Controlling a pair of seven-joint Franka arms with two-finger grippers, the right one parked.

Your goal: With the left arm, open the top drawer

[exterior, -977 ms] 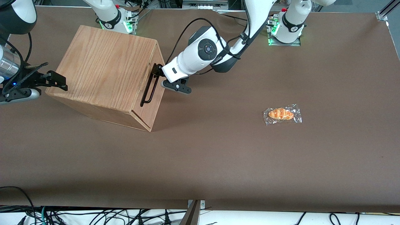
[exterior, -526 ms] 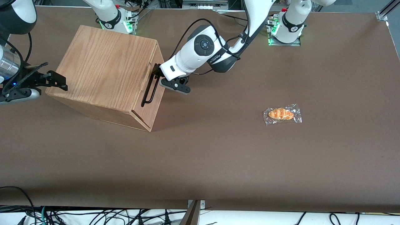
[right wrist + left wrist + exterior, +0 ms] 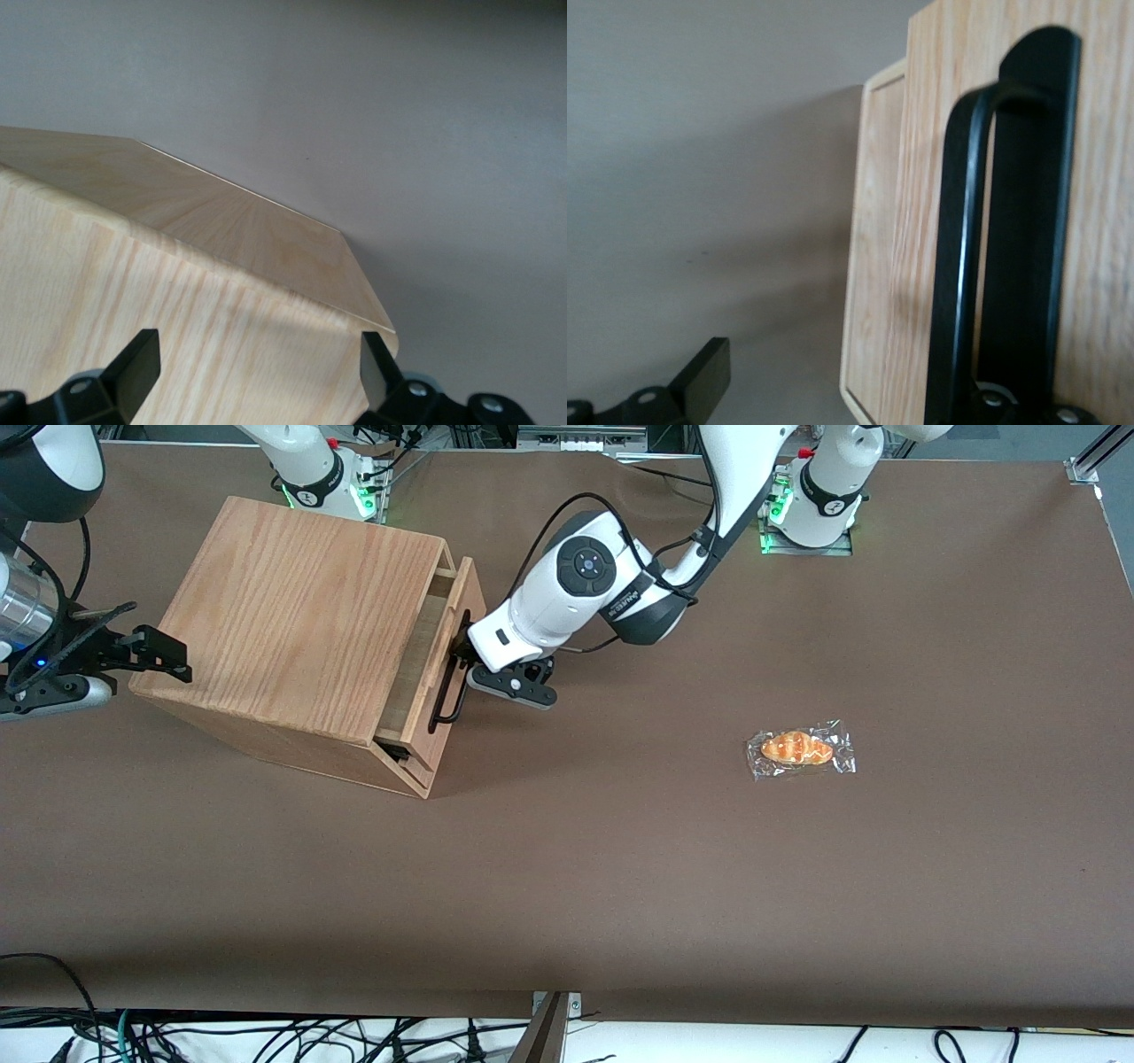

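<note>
Top drawer [image 3: 440,657] pulled partway out of the oak-grain wooden box [image 3: 306,624], tray interior showing as a narrow strip between box top and front panel. Box standing on the brown desk [image 3: 620,850] toward the parked arm's end, close to the desk edge farthest from the front camera. Long black bar handle [image 3: 450,682] across the drawer front. Left arm [image 3: 585,589] reaching down to the drawer, end effector [image 3: 462,652] at the handle's end farther from the front camera; gripper open. Right part of wrist view filled by handle [image 3: 983,257] and drawer front [image 3: 921,221]. Wrapped bread roll [image 3: 798,748] lying well apart toward the working arm's end.
</note>
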